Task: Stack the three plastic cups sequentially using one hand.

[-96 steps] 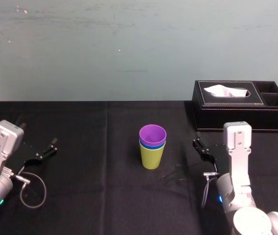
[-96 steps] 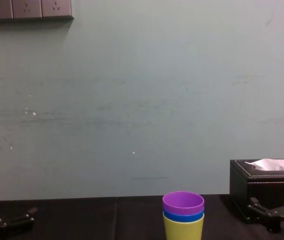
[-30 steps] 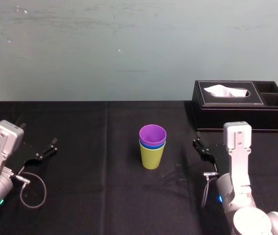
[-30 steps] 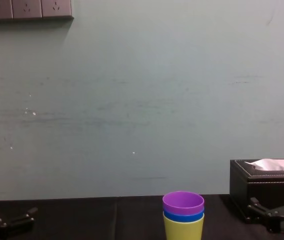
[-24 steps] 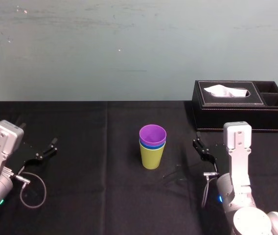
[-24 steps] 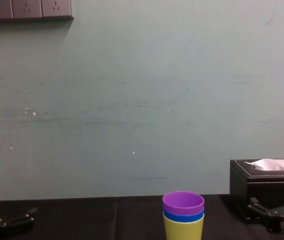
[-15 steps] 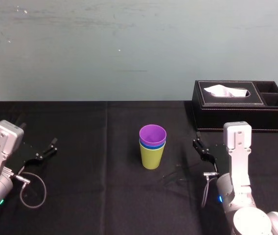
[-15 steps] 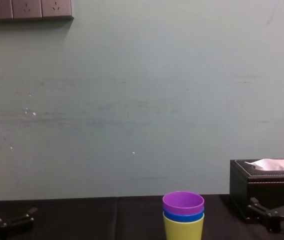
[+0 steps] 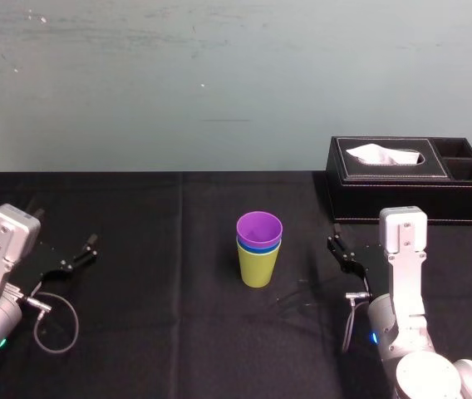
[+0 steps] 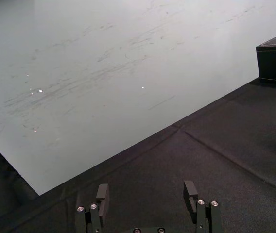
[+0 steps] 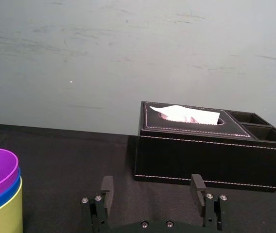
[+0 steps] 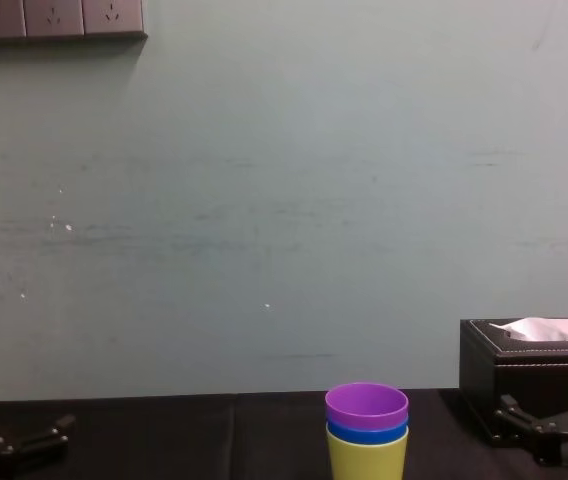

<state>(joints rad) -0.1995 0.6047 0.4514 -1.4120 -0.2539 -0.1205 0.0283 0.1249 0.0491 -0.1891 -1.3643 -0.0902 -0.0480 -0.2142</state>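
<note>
— Where are the cups?
— Nested upright in the middle of the black-covered table. The yellow-green cup stands on the surface. The blue cup sits inside it with just its rim showing, and the purple cup is on top.
— And the grippers?
— The right gripper sits low to the right of the stack, well apart from it, fingers spread wide with nothing between them. The left gripper lies far out on the left side, also spread and empty.
— Anything else on the table?
— A black tissue box at the back right, with white tissue poking up and two open compartments at its right end.
— The room?
— A pale grey-green wall, scuffed, rises directly behind the table. A row of sockets is high on its left.
</note>
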